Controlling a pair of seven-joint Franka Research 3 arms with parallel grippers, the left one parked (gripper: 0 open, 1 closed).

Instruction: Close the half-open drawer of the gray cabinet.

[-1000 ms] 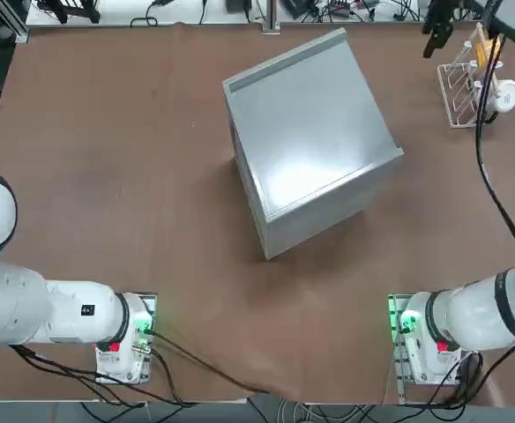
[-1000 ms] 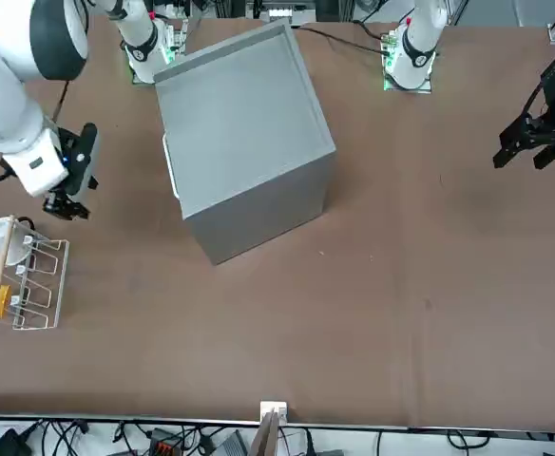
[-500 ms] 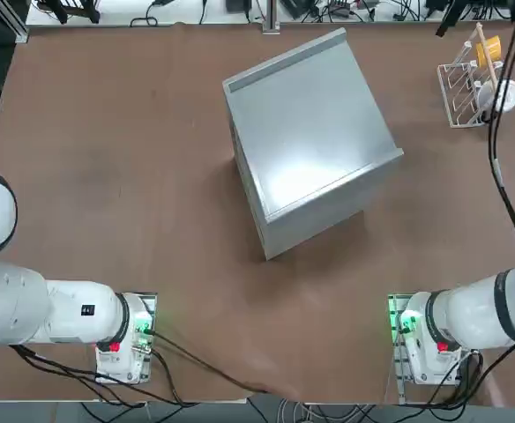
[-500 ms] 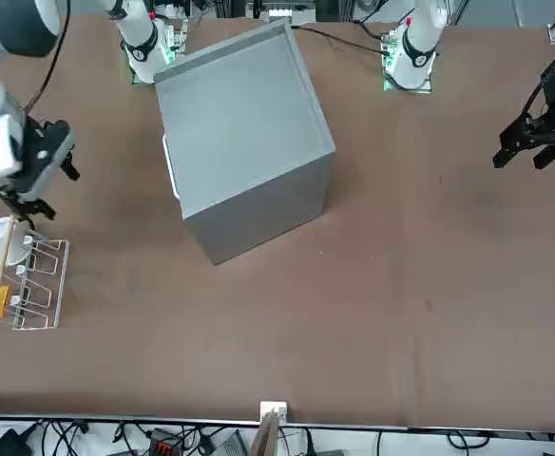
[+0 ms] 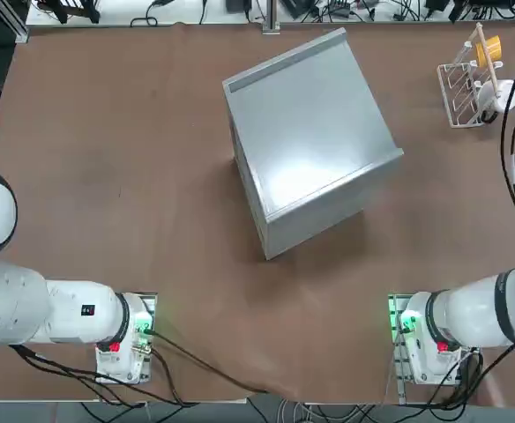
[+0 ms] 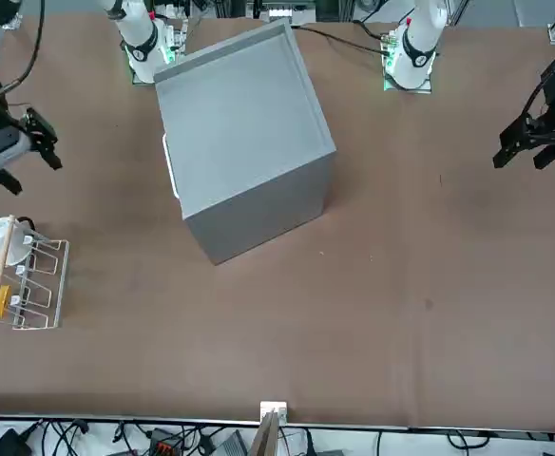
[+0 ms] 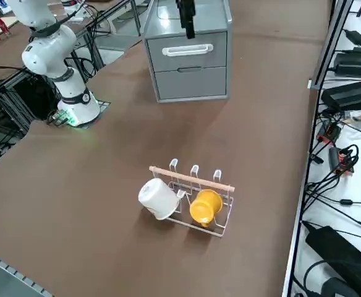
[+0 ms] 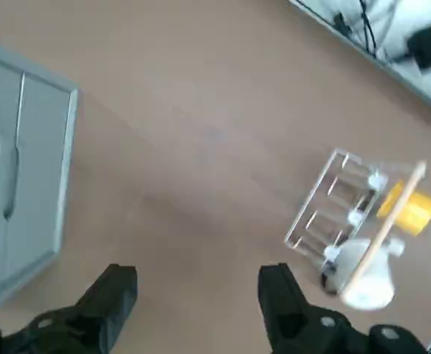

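The gray cabinet (image 5: 310,132) stands mid-table, also seen in the front view (image 6: 244,133). Its side facing the right side view (image 7: 186,52) shows two gray drawer fronts, the upper one with a white handle (image 7: 186,49), and both look level with each other. No light-tan wooden drawer shows in any view. My right gripper (image 6: 45,141) hangs open and holds nothing, off the cabinet's handle side and apart from it. The wrist view shows both fingers (image 8: 116,295) spread over bare table, the cabinet front (image 8: 31,169) to one side. The gripper (image 7: 185,18) shows dark before the cabinet top.
A small wire rack (image 7: 193,195) holds a white cup (image 7: 159,198) and a yellow cup (image 7: 205,205) near the table's far right corner (image 5: 473,75). It lies close below the gripper in the front view (image 6: 21,275). Cables and gear lie beyond the table edge.
My right gripper has drawn away from the cabinet toward the table's far right corner, leaving the top view. The cabinet and rack have not moved.
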